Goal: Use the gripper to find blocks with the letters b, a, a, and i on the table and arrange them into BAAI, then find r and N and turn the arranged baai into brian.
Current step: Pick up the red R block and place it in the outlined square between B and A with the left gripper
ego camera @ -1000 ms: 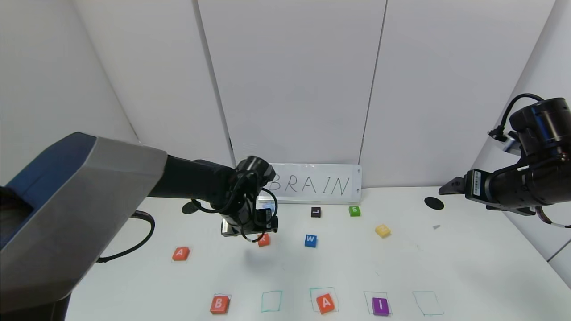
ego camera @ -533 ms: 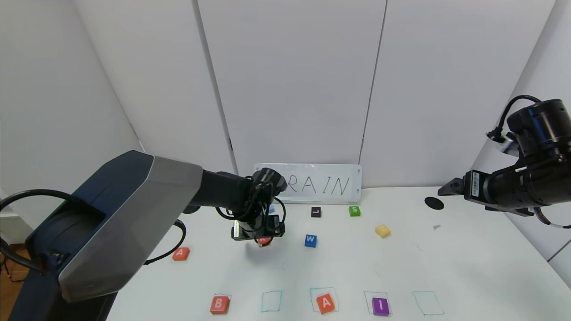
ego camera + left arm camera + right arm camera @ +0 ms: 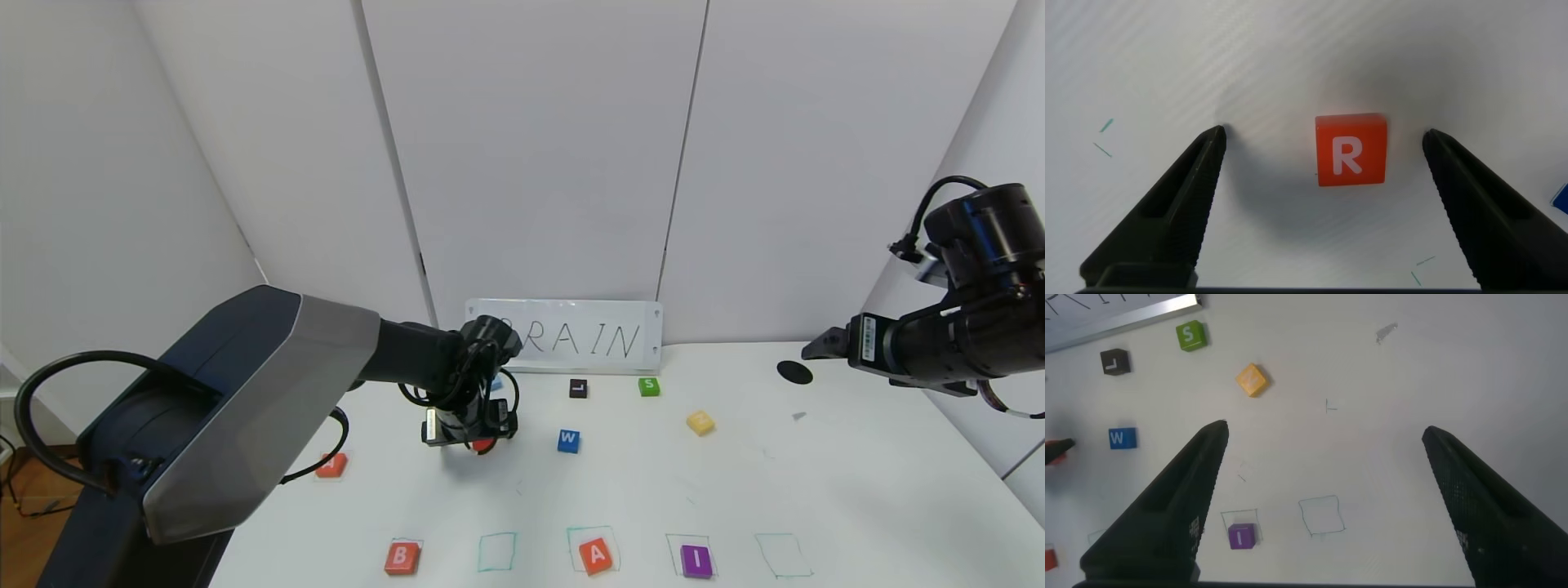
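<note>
The orange-red R block (image 3: pixel 1350 150) lies flat on the white table (image 3: pixel 816 506), between the fingers of my open left gripper (image 3: pixel 1324 133), which do not touch it. In the head view this gripper (image 3: pixel 476 439) sits low over the R block (image 3: pixel 484 446). In the front row stand B (image 3: pixel 402 558), A (image 3: pixel 595 556) and purple I (image 3: pixel 695 561), each in a green square. The second A (image 3: pixel 331 465) is partly hidden by my left arm's cable. The pale yellow N (image 3: pixel 700 422) lies at the back right. My right gripper (image 3: pixel 816 347) hovers open and empty at the far right.
Blue W (image 3: pixel 569 441), black L (image 3: pixel 578 388) and green S (image 3: pixel 649 386) lie behind the row, below a BRAIN sign (image 3: pixel 588 338). Empty green squares (image 3: pixel 496 551) (image 3: pixel 782 555) are in the row. A black hole (image 3: pixel 793 372) is at the back right.
My left gripper has dropped lower onto the R block and covers more of it. The left arm's cover has shifted right and its cable now hides part of the left A. The right arm is still.
</note>
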